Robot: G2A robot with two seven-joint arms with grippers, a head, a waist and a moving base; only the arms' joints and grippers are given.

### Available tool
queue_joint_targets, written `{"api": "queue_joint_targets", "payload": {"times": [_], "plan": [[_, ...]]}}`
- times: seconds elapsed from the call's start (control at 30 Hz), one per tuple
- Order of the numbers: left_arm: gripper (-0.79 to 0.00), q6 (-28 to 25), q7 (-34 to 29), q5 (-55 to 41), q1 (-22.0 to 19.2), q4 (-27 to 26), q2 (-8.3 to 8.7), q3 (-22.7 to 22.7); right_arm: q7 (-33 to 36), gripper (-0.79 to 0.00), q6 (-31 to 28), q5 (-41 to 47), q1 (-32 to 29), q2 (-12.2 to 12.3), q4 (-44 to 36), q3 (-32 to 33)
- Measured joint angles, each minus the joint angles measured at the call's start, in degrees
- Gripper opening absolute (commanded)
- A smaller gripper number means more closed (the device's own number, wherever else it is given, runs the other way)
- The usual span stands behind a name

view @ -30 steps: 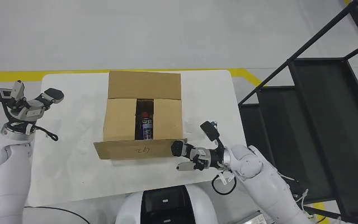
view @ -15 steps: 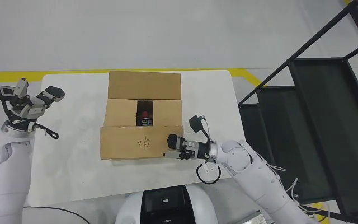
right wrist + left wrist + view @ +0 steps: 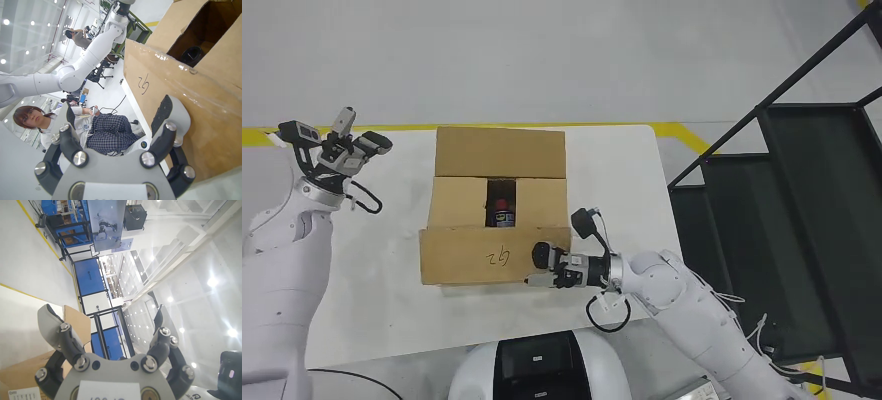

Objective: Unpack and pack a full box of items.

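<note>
Left gripper (image 3: 350, 140) hangs above the table's (image 3: 372, 300) far left corner, well apart from the box, fingers spread wide with nothing between them. The cardboard box (image 3: 500, 152) sits at the table's centre. Its far flap lies folded out, and 2 side flaps are folded in over the opening, leaving a narrow slot. In the slot is a can (image 3: 503, 210) with a red cap, lying along it. The near flap (image 3: 467, 258), with a handwritten mark and a strip of clear tape, is tilted up at the near edge of the opening. Right gripper (image 3: 542, 266) is at that flap's right end, fingers apart and gripping nothing, the back of one finger (image 3: 170, 113) against the flap's outer face. Handling, judged: the flap is light, stiff across the panel and hinged at the crease, so push it flat-on or pinch its free edge; the tape looks slick. The can is likely rigid and smooth, best taken around the body. In the way: both side flaps cover most of the opening and must be folded back before a gripper fits. Black metal steps (image 3: 782, 180) stand right of the table, clear of the work.
</note>
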Motion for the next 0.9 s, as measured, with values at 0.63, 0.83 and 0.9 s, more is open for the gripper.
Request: {"api": "queue_joint_targets", "payload": {"times": [0.63,0.83,0.9], "plan": [[0.0,-5.5,2.9,4.5,-2.1,3.1,-0.53,1.8,-0.6,0.0,-0.1,0.5,0.3,0.0,-0.4,-0.3],[0.0,-4.3,16.1,15.7,-3.4,3.1,-1.49,4.4,-0.6,0.0,-0.1,0.5,0.3,0.0,-0.4,-0.3],[0.0,-4.1,17.4,17.4,-5.3,5.2,-2.3,6.4,-0.6,0.0,-0.1,0.5,0.3,0.0,-0.4,-0.3]]}}
